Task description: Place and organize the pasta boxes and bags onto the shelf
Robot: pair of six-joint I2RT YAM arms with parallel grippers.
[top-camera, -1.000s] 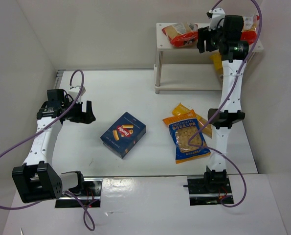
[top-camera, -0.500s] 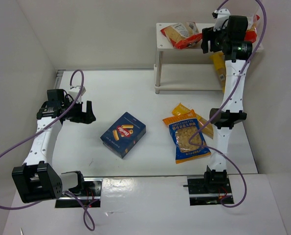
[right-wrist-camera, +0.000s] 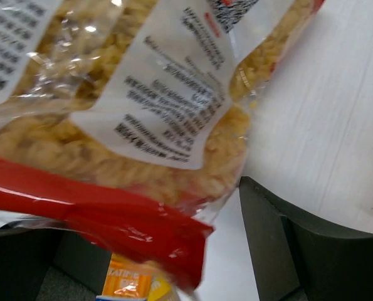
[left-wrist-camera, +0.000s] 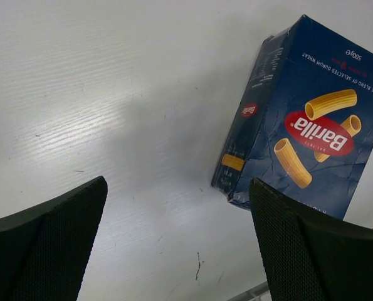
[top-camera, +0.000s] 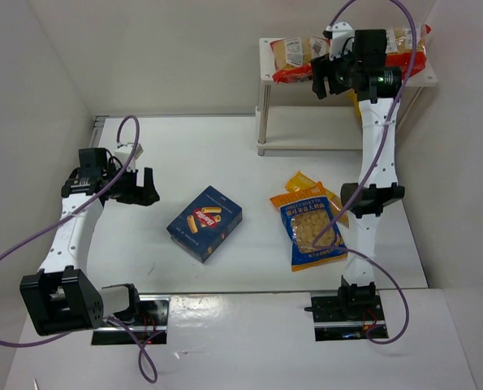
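Note:
A clear pasta bag with a red edge [top-camera: 294, 58] lies on the left half of the white shelf [top-camera: 265, 73] at the back right. My right gripper [top-camera: 321, 75] is at the shelf's front edge, open, and the bag's red end [right-wrist-camera: 123, 219] sits loosely between its wide-apart fingers [right-wrist-camera: 299, 251]. A second red bag [top-camera: 411, 50] lies on the shelf's right end. On the table lie a blue Barilla box [top-camera: 204, 222], a blue bag [top-camera: 312, 231] and an orange bag [top-camera: 302, 183]. My left gripper [top-camera: 144, 188] hovers open left of the box [left-wrist-camera: 311, 125], holding nothing.
A yellow bag [top-camera: 360, 104] leans under the shelf behind the right arm. The shelf's leg [top-camera: 261, 118] stands at the table's back. White walls close in the table at the left and the right.
My right gripper has moved left along the shelf front. The red-edged bag has turned and now lies flatter along the shelf's front edge. The left arm has not moved.

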